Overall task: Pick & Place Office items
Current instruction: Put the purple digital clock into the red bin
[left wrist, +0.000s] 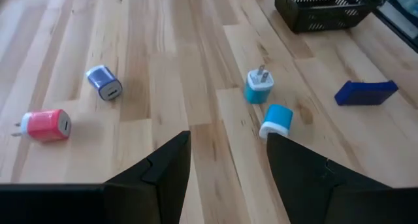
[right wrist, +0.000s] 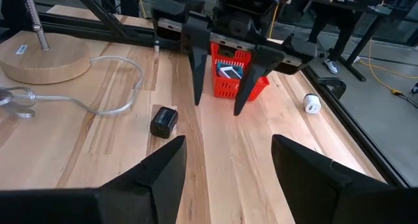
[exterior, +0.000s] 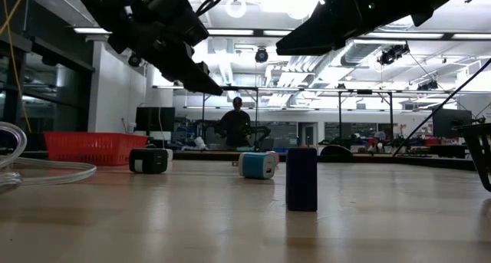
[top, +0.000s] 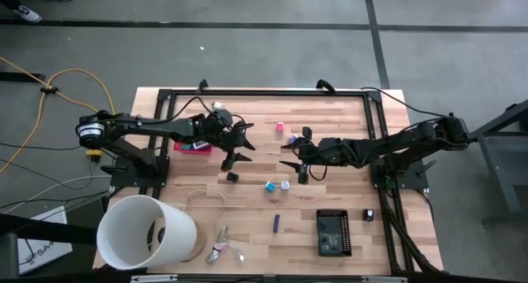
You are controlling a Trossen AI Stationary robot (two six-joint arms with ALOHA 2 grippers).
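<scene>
Small office items lie scattered on the wooden table: two teal chargers (left wrist: 259, 85) (left wrist: 277, 119), a pink one (left wrist: 46, 126), a blue-purple one (left wrist: 104, 82), a blue block (left wrist: 366, 92) and a black block (right wrist: 163, 121). A purple block (exterior: 301, 179) stands upright near the front. My left gripper (top: 238, 149) hangs open above the table's middle left, just right of the red basket (top: 191, 147), with nothing between its fingers. My right gripper (top: 295, 155) faces it from the right, also open and holding nothing.
A big white lamp stands at the near left, beside a pale wire loop (top: 206, 196) and a silvery clump (top: 223, 250). A black basket (top: 334, 232) sits at the near right. A black frame (top: 264, 91) rims the table.
</scene>
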